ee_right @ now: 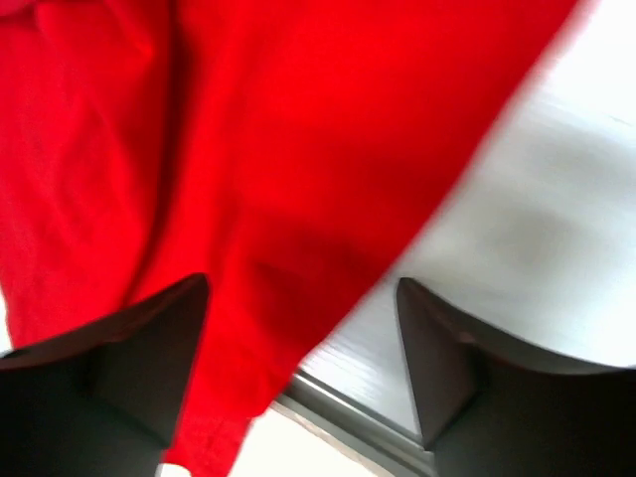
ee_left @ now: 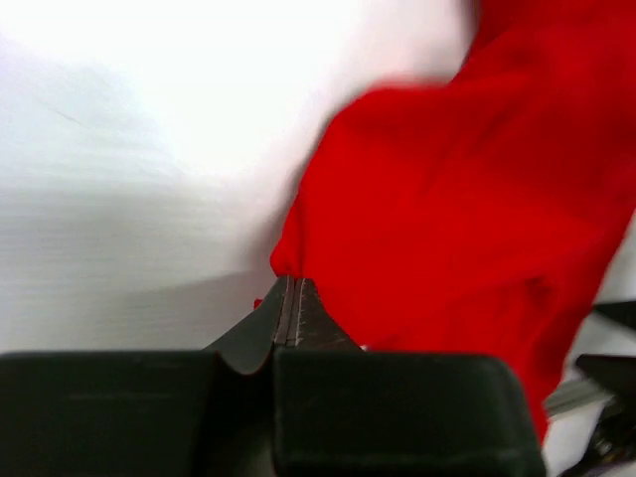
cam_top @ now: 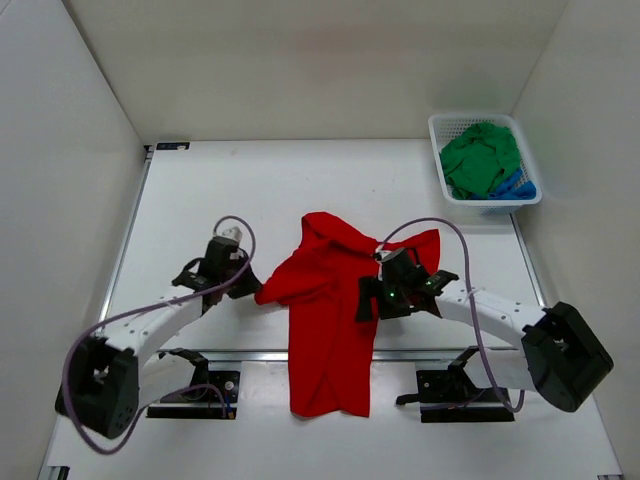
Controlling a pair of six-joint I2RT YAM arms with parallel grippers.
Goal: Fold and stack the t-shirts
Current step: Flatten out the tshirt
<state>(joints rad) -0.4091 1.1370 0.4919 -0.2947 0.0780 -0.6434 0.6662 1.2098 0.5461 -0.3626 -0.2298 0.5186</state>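
1. Hem of the red shirt point(cam_top: 325, 330) lies on the table's point(cam_top: 200, 200) near side, between both arms;
2. left gripper point(ee_left: 288, 298) clamped on its sleeve corner, likely to spread it; right gripper point(ee_right: 303, 298) gaping over the opposite side, empty;
3. open tabletop beyond; green shirt point(cam_top: 480, 160) and blue shirt point(cam_top: 517, 187) wait in the far-right basket point(cam_top: 434, 130).

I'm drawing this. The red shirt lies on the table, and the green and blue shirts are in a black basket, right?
No: the top view shows the basket is white, not black. The red shirt lies on the table, and the green shirt and blue shirt are in it.
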